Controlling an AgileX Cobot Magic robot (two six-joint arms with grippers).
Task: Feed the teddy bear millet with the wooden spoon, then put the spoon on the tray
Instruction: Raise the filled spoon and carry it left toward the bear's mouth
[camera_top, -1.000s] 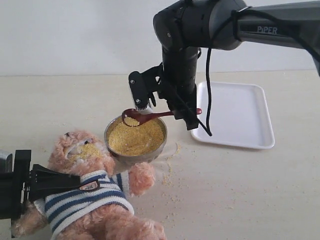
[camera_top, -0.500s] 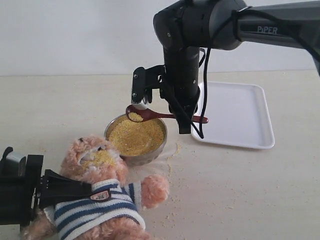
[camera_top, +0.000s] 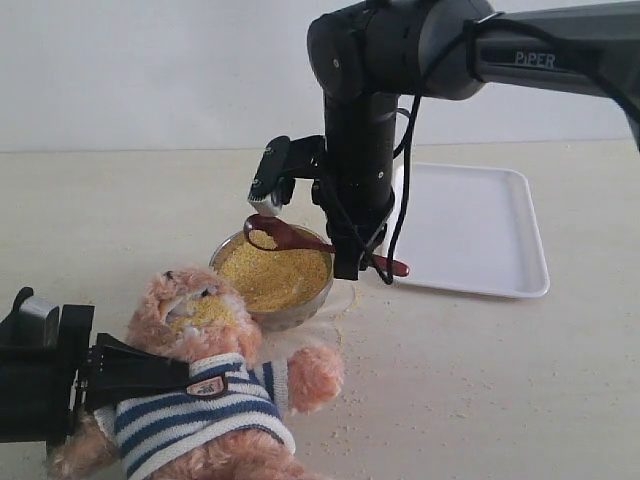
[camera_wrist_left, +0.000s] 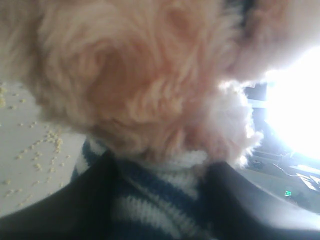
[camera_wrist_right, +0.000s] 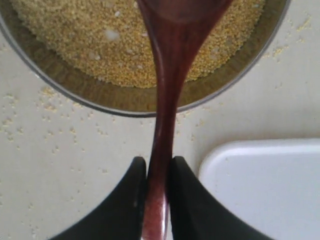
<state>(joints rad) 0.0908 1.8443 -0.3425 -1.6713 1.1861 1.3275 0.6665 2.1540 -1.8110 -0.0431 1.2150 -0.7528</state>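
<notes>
Wooden spoon (camera_top: 300, 240) is held over the metal bowl (camera_top: 216, 268). Its long axis slants, with the round bowl end up and to the left above the far rim and the thin handle dropping right toward the tray (camera_top: 480, 230). A little millet (camera_top: 275, 275) sits in the spoon; the rest is a fine golden mass filling the bowl. Right gripper (camera_wrist_right: 156, 172) pinches the handle low down, its dark fingers tight on both sides. The handle tip hangs just beside the tray's near left corner. The tray is smooth and white, with a low rim. Teddy bear (camera_top: 200, 400) lies front left, fluffy, with grains on its muzzle and its head just beside the bowl. Left gripper (camera_wrist_left: 155, 210) is clamped on its striped shirt below the head. The table (camera_top: 480, 380) is pale, with a wide stretch front right holding only scattered grains.
</notes>
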